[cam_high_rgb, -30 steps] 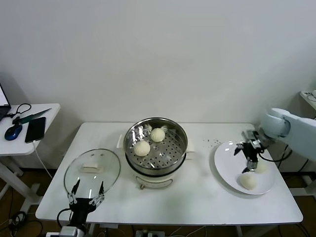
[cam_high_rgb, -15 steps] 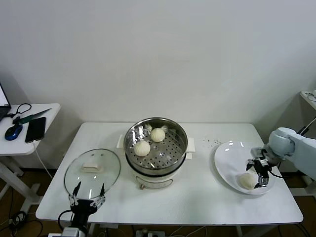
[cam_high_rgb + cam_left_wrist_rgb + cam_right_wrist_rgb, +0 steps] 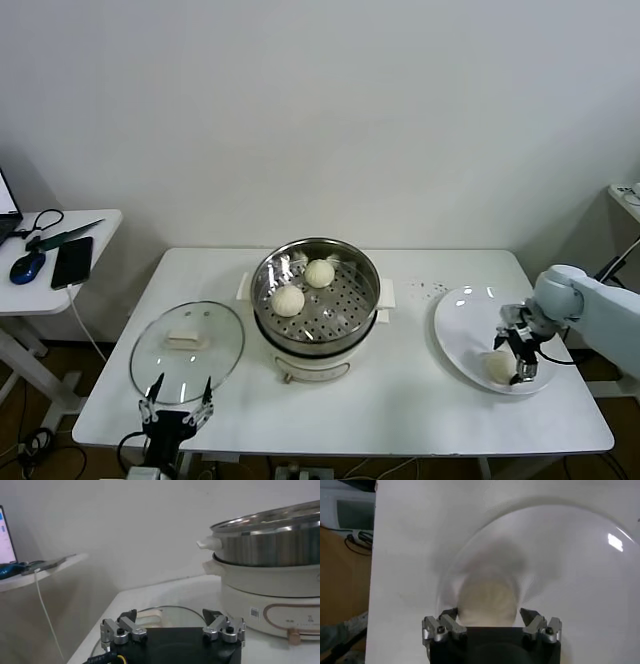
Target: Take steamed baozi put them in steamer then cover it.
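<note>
The steamer (image 3: 371, 276) stands mid-table, uncovered, with two baozi (image 3: 288, 300) (image 3: 319, 273) on its perforated tray. The cover (image 3: 215, 352) lies flat on the table to its left. My right gripper (image 3: 519, 358) is low over the white plate (image 3: 458, 330), open, its fingers on either side of a baozi (image 3: 496, 367). The right wrist view shows that baozi (image 3: 487, 599) between the open fingers of the right gripper (image 3: 490, 615), on the plate (image 3: 570, 580). The fourth baozi is hidden. My left gripper (image 3: 176, 408) is parked open at the table's front edge, before the cover (image 3: 152, 616).
A small side table (image 3: 95, 225) on the far left holds a phone (image 3: 72, 262), a mouse (image 3: 27, 267) and cables. The steamer's steel wall (image 3: 270, 550) rises beside the left gripper (image 3: 170, 616). The plate sits near the table's right edge.
My right gripper has moved from the plate's far side toward the front and come down around the front baozi. The left arm has stayed put.
</note>
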Available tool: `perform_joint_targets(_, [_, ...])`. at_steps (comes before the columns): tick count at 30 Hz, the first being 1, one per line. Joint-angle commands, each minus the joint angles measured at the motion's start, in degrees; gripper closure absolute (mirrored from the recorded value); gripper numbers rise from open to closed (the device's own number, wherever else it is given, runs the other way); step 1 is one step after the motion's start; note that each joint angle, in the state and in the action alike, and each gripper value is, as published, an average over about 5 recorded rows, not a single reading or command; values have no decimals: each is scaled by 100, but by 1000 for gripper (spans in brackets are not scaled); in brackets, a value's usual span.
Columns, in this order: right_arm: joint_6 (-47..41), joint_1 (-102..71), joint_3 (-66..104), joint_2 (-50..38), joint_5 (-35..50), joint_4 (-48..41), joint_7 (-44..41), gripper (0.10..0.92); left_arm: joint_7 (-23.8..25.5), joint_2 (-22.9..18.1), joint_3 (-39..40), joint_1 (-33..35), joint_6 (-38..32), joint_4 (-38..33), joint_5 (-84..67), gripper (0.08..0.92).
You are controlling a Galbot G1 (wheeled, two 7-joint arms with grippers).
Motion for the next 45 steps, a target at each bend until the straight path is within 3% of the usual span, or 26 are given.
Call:
perform_joint_targets(1, [27, -116, 90, 90, -58, -76, -18, 240, -4, -4, 2, 26, -2, -7, -11, 177])
perform_joint_targets(11, [438, 521, -215, 73, -26, -94, -112, 332, -4, 4, 14, 28, -3, 2, -12, 177])
perform_joint_targets(17, [1667, 2334, -1415, 460, -84, -31, -321, 338, -4, 13, 26, 41, -6, -2, -12, 177])
perform_joint_targets(26, [3346, 4438, -2372, 1851, -78, 311, -545, 338, -2, -15, 59, 80, -13, -18, 9, 177])
perform_joint_targets(45, [3914, 3639, -1707, 4465, -106, 226, -549, 338, 12, 41, -57, 256, -31, -96, -151, 177])
